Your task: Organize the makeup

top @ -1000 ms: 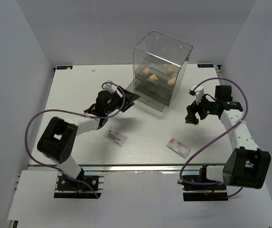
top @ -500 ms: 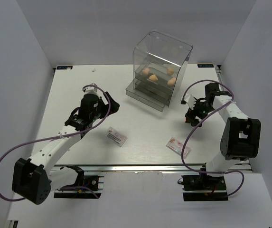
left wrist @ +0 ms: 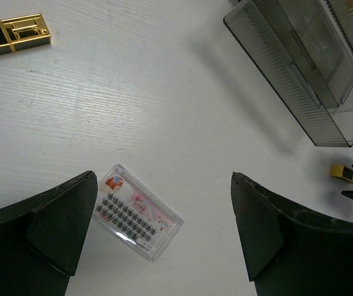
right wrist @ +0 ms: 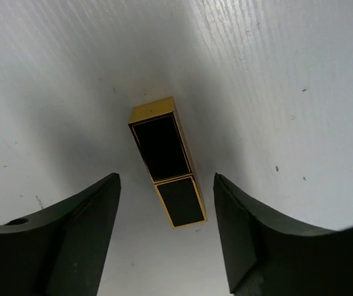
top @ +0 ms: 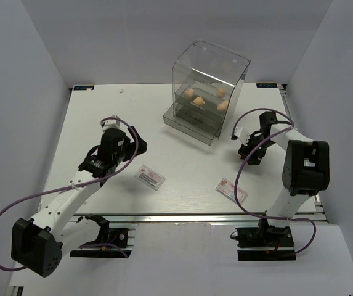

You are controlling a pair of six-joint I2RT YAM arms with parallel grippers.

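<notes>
My left gripper [top: 133, 138] [left wrist: 164, 179] is open and empty above the table. A flat white-pink packet [left wrist: 138, 213] [top: 150, 177] lies below it, close to the left finger. A dark-and-gold tube [left wrist: 10, 37] lies at the top left of the left wrist view. My right gripper [top: 249, 152] [right wrist: 165, 179] is open, its fingers either side of the other dark-and-gold tube [right wrist: 161, 148] [left wrist: 347, 174] on the table. A second packet [top: 232, 190] lies near the front right. Several peach sponges [top: 199, 101] sit inside the clear box.
The tall clear drawer box [top: 210, 86] stands at the back centre, its lower drawers [top: 188, 122] [left wrist: 299, 74] sticking out toward the front left. White walls enclose the table on the left, right and back.
My left gripper has drawn back from the drawer box toward the left front. My right wrist has moved down, its gripper staying over the tube.
</notes>
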